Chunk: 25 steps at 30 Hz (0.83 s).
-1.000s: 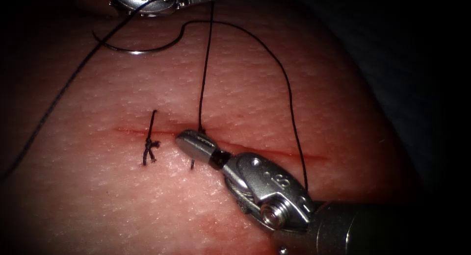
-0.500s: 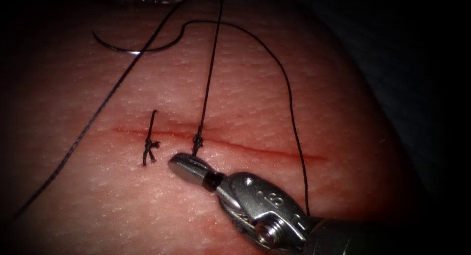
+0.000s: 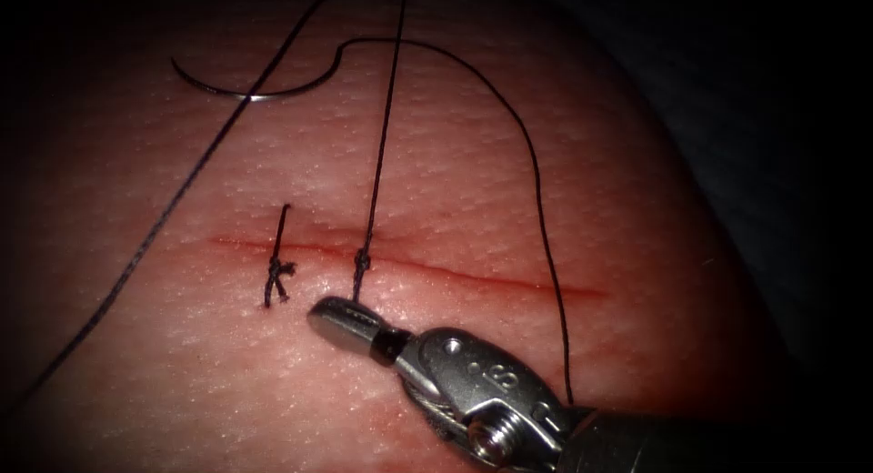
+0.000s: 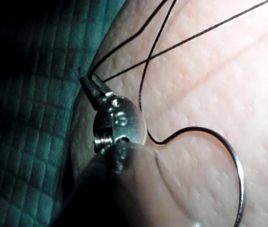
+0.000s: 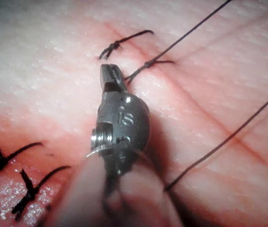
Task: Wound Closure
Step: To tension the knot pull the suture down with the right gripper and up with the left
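Endoscope: right end effector (image 3: 329, 315) has its jaws together on the short thread end, tip just below the cut (image 3: 509, 279) and beside the new knot (image 3: 362, 262). Needle (image 3: 250, 88) lies flat on the tissue (image 3: 455, 164), well above the cut, curve opening upward, bare skin around it.
Left wrist: left end effector (image 4: 87, 83) is clamped on the thread (image 4: 181, 42).
Right wrist: earlier stitch (image 5: 120, 43) sits beside the tip.

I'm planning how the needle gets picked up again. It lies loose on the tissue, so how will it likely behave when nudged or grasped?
The needle probably stays stiff: it keeps one even curve lying flat on the tissue. Thin and shiny, it may slip or swivel in the jaws. The thread trailing from its end looks limp and would likely just follow.
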{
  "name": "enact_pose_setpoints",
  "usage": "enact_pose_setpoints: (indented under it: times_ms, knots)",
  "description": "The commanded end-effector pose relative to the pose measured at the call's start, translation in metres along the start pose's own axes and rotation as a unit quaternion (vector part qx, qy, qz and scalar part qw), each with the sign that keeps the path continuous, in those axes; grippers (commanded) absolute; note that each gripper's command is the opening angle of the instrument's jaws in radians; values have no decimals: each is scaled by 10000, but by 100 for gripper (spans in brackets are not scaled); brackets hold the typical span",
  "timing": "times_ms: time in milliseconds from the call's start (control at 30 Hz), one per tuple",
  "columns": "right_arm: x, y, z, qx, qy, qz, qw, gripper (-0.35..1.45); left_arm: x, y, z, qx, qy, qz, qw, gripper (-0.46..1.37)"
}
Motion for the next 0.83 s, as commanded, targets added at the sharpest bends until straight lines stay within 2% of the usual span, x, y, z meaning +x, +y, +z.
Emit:
enact_pose_setpoints:
  times_ms: [33,300,500,833]
  knots:
    - [1,-4,-1,-17,-35,133,9999,-35,-1,-2,1,18,4,3,10000,-35]
    - [2,-4,-1,-43,-60,166,9998,-35,-2,6,2,40,27,32,10000,-35]
    - [2,-2,0,-32,-68,-310,9995,-35,0,10,0,30,38,29,10000,-35]
    - [3,1,2,26,-20,-544,9985,-35,0,14,-2,29,66,62,10000,-35]
